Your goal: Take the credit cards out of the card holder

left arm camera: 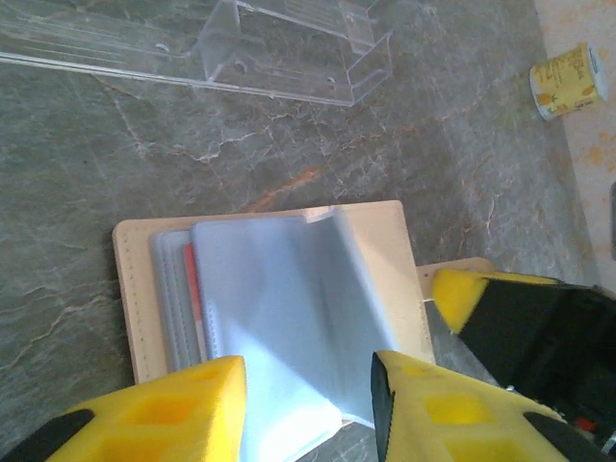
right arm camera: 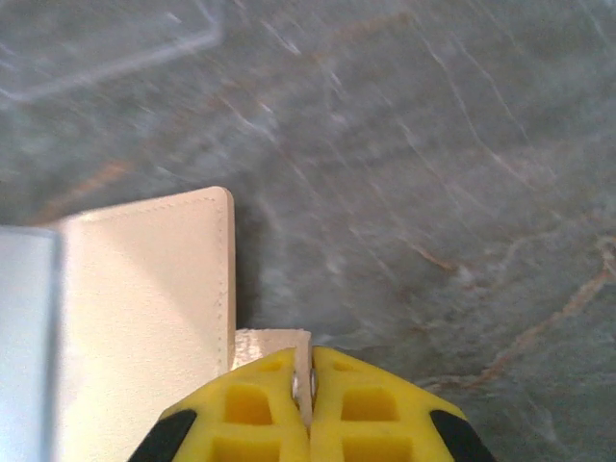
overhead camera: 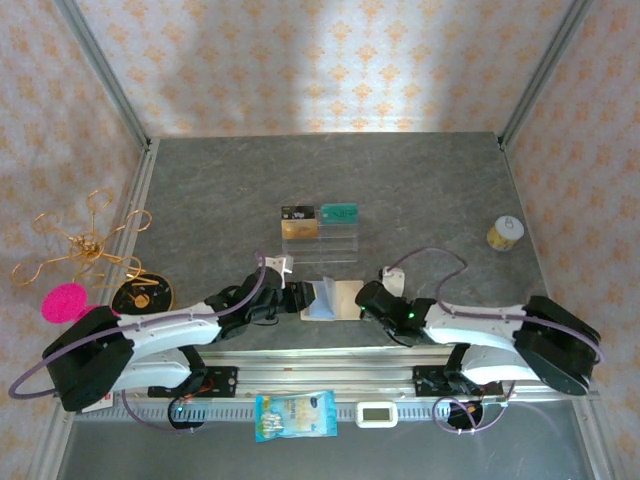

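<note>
The tan card holder (overhead camera: 345,298) lies open near the table's front edge, its blue-grey clear pockets (left arm camera: 279,308) fanned up. A red credit card's edge (left arm camera: 192,289) shows in a left pocket. My left gripper (left arm camera: 308,371) stands open astride the loose pocket pages, its yellow fingers (left arm camera: 173,409) on either side of them. My right gripper (right arm camera: 306,385) is shut on the holder's snap tab (right arm camera: 274,342) at its right edge. A black card, a gold card and a teal card (overhead camera: 339,212) rest in the clear acrylic rack (overhead camera: 322,238) behind.
A small yellow tin (overhead camera: 505,233) stands at the right. A gold wire stand (overhead camera: 85,240), a pink object (overhead camera: 65,300) and a black disc (overhead camera: 143,294) sit at the left. A snack packet (overhead camera: 295,415) and a white device (overhead camera: 378,412) lie by the arm bases.
</note>
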